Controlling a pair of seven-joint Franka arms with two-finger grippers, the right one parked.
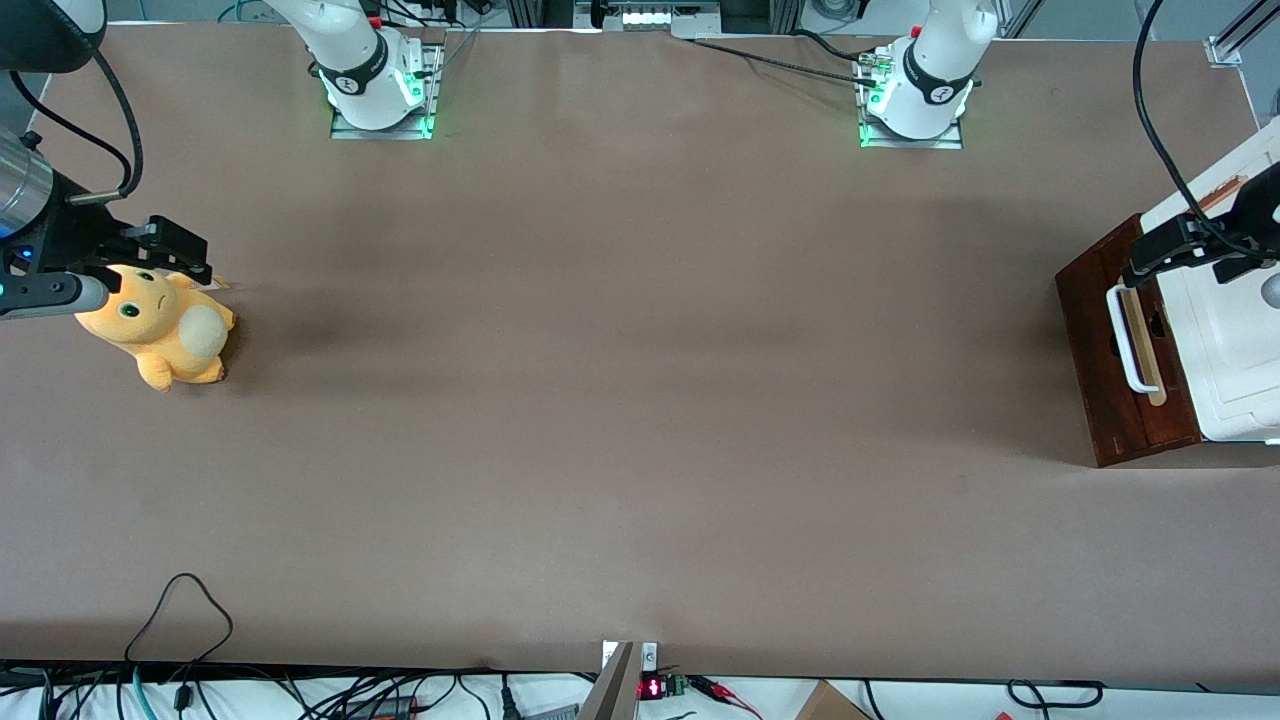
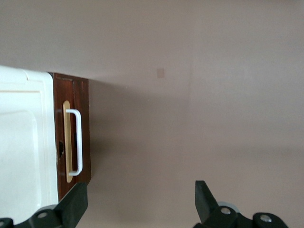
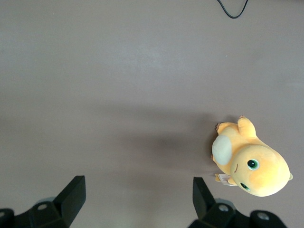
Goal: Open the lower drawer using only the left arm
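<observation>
The lower drawer [image 1: 1088,330] is a dark reddish-brown front with a white loop handle [image 1: 1124,340] on a pale wood strip, under the white cabinet top [image 1: 1240,350] at the working arm's end of the table. No light wood inside shows. My left arm's gripper [image 1: 1160,255] hangs high above the drawer front and handle, apart from them. In the left wrist view the gripper [image 2: 140,202] is open and empty over bare table, with one fingertip [image 2: 73,202] close to the drawer [image 2: 83,123] and its handle [image 2: 76,142].
An orange plush toy [image 1: 160,330] lies toward the parked arm's end of the table; it also shows in the right wrist view [image 3: 251,164]. An orange bar [image 1: 1220,192] lies on the cabinet top. Cables run along the table edge nearest the front camera.
</observation>
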